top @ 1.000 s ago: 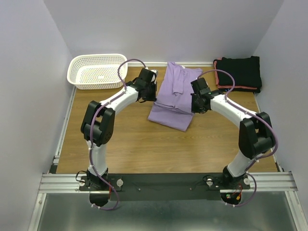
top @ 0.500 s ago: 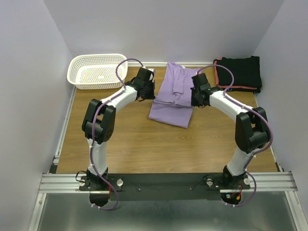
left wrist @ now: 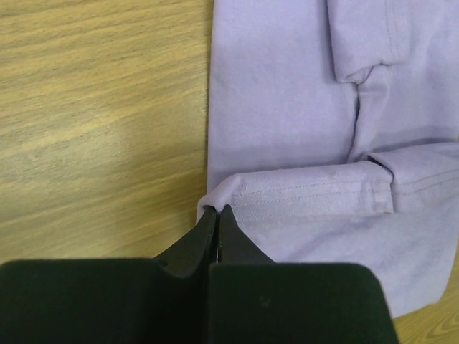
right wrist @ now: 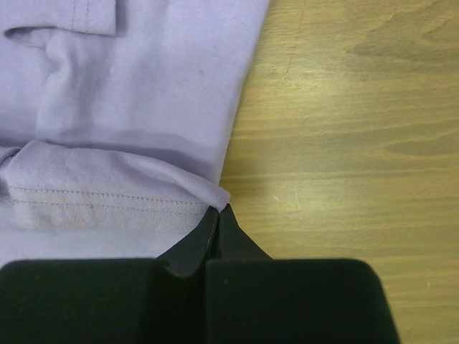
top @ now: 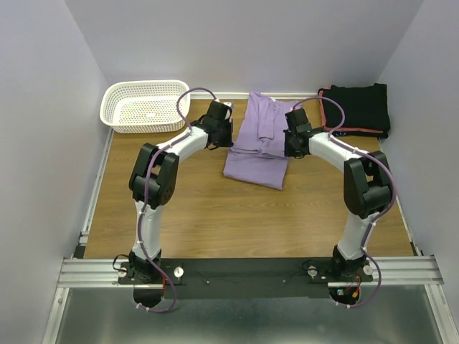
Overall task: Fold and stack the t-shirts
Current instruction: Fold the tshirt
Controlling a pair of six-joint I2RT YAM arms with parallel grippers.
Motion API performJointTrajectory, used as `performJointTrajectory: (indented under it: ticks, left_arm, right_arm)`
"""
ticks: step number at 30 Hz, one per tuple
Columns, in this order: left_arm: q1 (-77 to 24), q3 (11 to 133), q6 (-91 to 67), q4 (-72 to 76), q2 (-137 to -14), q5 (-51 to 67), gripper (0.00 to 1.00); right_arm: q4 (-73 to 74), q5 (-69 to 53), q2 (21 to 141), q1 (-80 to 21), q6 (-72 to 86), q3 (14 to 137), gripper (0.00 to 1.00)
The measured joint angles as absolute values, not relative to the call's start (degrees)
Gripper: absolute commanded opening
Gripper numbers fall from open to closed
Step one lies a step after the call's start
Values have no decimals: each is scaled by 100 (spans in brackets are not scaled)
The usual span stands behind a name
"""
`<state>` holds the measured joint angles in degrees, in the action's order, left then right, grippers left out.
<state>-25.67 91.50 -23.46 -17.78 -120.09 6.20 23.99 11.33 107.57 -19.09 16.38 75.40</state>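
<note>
Left gripper [left wrist: 217, 210] is clenched, tips pinching the left corner of the stitched hem [left wrist: 315, 192] of the light-purple soft cloth short-sleeved t-shirt [top: 257, 143]. Right gripper [right wrist: 219, 210] is clenched too, pinching the hem's right corner. The shirt lies between the two grippers, toward the far side of the brown wooden table [top: 208, 208]. Its long axis runs away from the arm bases, slightly tilted, sleeves at the far end. The hem sits doubled over the body at about mid-length, so the fold looks nearly done. Judged next: both grippers open and let go of the hem, leaving it folded in place. The stack of folded black shirts [top: 356, 107], coral-red edge showing, sits in the far right corner, nearer the right arm. White plastic mesh basket [top: 143, 104] is far left, apart from the shirt.
</note>
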Motion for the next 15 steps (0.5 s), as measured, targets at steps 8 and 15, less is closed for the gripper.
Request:
performJointTrajectory:
  ticks: [8,15]
  left_arm:
    - [-2567,9179,-2314,-1680,-12121,624,5]
    - [-2567,9249,-2252,-1562,-12154,624,18]
  right_arm:
    - [2220,1131,11045,-1848,1577,7561,4]
    - [2189,1131,11080,-1835,1487,7594,9]
